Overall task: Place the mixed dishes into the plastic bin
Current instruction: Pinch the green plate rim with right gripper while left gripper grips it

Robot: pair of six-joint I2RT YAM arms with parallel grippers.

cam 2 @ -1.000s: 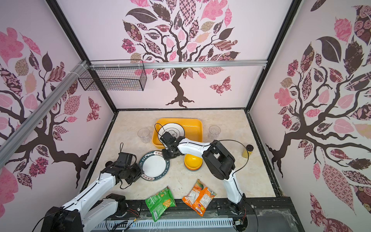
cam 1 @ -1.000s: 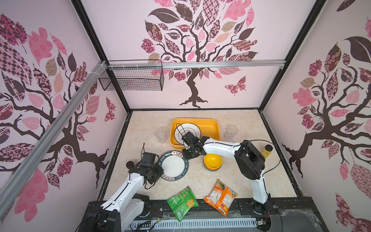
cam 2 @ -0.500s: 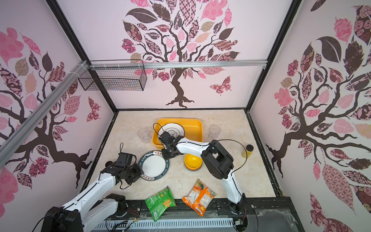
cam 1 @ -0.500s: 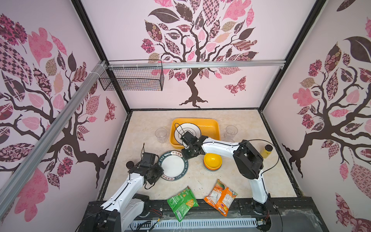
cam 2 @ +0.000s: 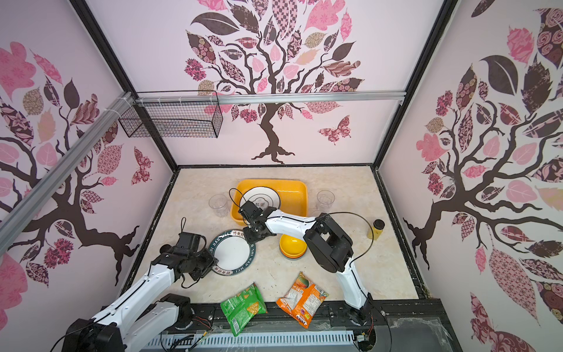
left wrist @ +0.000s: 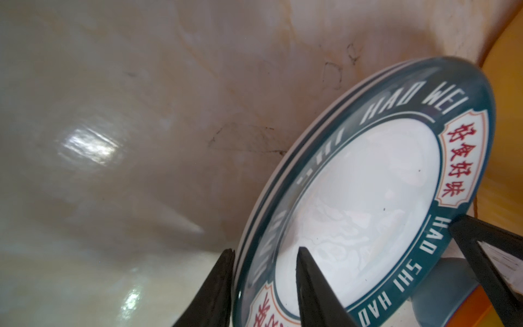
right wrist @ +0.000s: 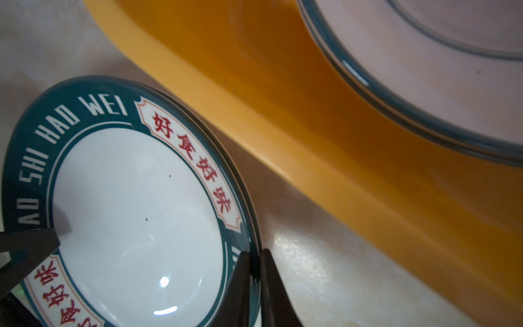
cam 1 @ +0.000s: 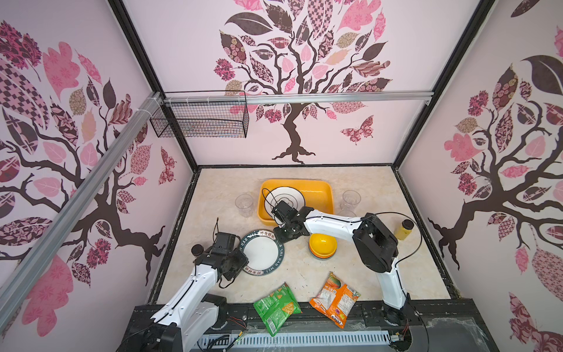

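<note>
Leftmost, straddling the left rim of the bench plate point(cam 1: 263, 253) with the left gripper point(left wrist: 265, 249), jaws spread to either side of it and showing no clear pinch. Passing 1 clear cup point(cam 1: 244, 204) standing on the bench point(cam 1: 365, 274) left of the plastic bin point(cam 1: 304, 183). Pinching the same plate's far rim with the right gripper point(right wrist: 254, 253), jaws pressed together on it, just beside the bin wall. Finding only 1 binned plate point(cam 1: 288, 195) inside so far. Leaving outside: the bench plate, possibly 2 stacked judging by a doubled edge, 1 bowl stack point(cam 1: 323, 243) of at least 2, yellow over orange, and a 2nd cup point(cam 1: 351, 198) right of the bin. Judging the job barely begun.
</note>
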